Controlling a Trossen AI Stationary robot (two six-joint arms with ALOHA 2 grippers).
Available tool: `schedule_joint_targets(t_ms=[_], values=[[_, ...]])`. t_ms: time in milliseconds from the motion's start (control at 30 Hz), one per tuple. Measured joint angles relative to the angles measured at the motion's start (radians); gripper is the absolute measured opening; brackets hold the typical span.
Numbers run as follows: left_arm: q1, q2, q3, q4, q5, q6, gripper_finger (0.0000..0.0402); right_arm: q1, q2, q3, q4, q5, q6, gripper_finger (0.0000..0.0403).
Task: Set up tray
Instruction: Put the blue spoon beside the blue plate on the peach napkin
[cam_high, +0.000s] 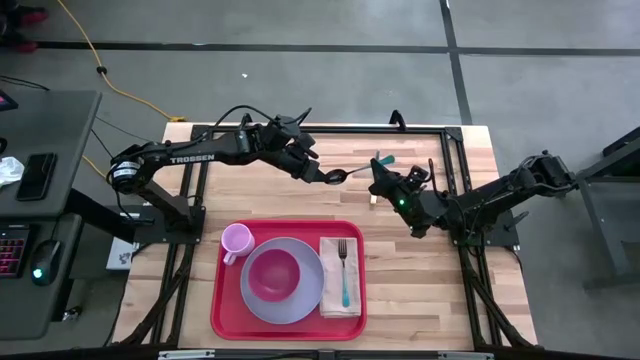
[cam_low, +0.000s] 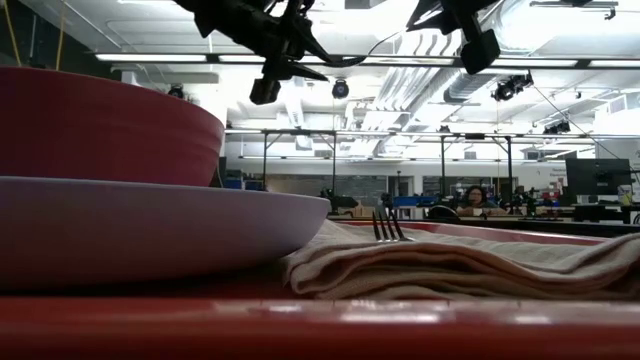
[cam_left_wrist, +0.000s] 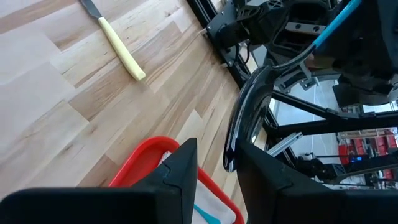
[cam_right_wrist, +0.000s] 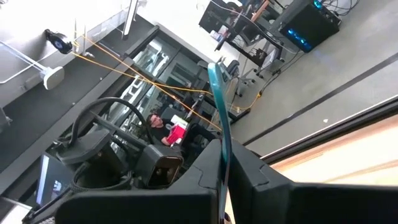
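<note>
Sitting on the desk's near half, the tray (cam_high: 288, 325) already carries a plate (cam_high: 265, 300) with a pink bowl (cam_high: 272, 274), a cup (cam_high: 236, 240) and a napkin (cam_high: 339, 278) with a fork (cam_high: 343, 272). Both claws meet above the bare wood well beyond it. The right claw (cam_high: 378, 176) is clamped on a teal-handled utensil (cam_high: 384, 160); the left claw (cam_high: 334, 177) has its fingers part open around the utensil's dark end. This looks like a hand-over — if the grips are mistimed, the utensil could drop and miss the tray. A yellow-handled knife (cam_left_wrist: 121, 46) lies on the desk below them.
</note>
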Motion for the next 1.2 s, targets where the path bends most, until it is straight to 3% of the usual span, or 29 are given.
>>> schedule_joint_targets(t_ms=[367,667,867,1000,1200], values=[[0.000,0.000,0.000,0.040,-0.026,-0.008,0.0128,0.000,0.000,0.000,0.000,-0.015,0.005,0.0000],[-0.002,0.005,0.000,0.066,-0.012,0.008,0.0013,-0.002,0.000,0.000,-0.002,-0.001,0.002,0.0000],[0.000,0.005,0.000,0.059,-0.010,0.017,0.0037,-0.001,0.000,0.000,-0.002,-0.003,-0.001,0.0000],[-0.001,0.005,0.000,0.061,-0.009,0.042,0.0011,-0.001,0.000,0.000,0.000,-0.001,-0.001,0.0000],[0.000,0.005,0.000,0.057,-0.001,0.073,0.0010,-0.001,0.000,-0.001,0.002,-0.011,0.001,0.0000]])
